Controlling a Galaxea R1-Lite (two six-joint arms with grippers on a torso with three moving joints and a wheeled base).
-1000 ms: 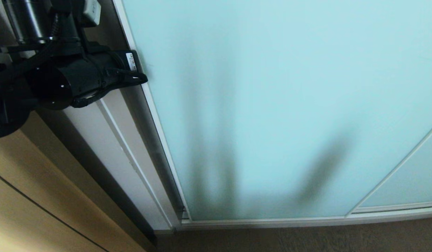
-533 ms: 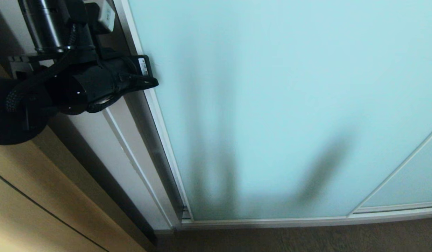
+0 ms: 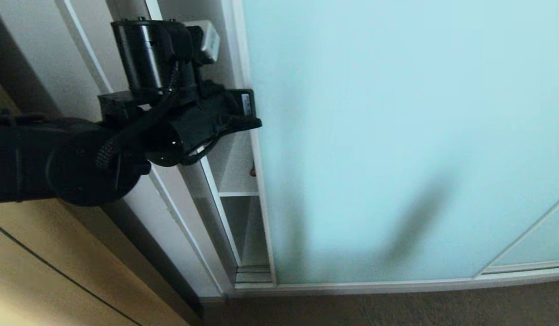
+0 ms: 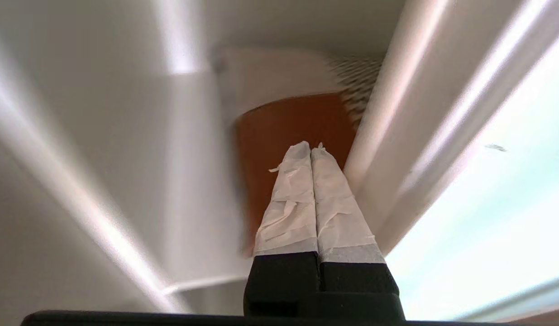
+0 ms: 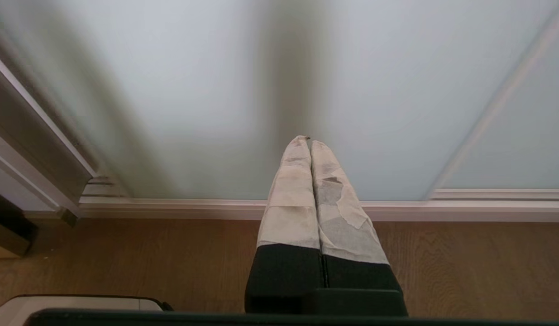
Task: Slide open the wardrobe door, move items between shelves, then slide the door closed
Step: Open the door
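1. Sliding wardrobe door (image 3: 397,136): frosted pale aqua glass in a slim white-silver frame. It stands partly slid aside, with a narrow gap at its left edge that shows the white wardrobe interior. Its bottom rail runs along the floor (image 3: 397,308).
2. Shelves: one white shelf (image 3: 238,194) shows edge-on in the gap, low down, with open compartments above and below it.
3. Cushion (image 4: 293,122): seen in the left wrist view, inside the wardrobe beyond the door's edge. A tan-brown leather patch, a pale patch and a strip of houndstooth are visible. Picture blurred here; which shelf carries it cannot be told.
4. Left gripper (image 4: 311,147): taped fingers pressed together, nothing between them. In the head view the gripper (image 3: 256,122) sits at the door's left frame edge, at upper height, fingertips against or just at the frame; contact probable, not certain. The left arm reaches in from the left side of the head view.
5. Right gripper (image 5: 310,140): fingers together, empty, pointing toward the lower part of the glass panel, above the wooden floor. Not in the head view.
6. Surroundings: white wardrobe side panel (image 3: 170,217) left of the gap; tan wooden surface (image 3: 57,271) at the lower left corner of the head view.
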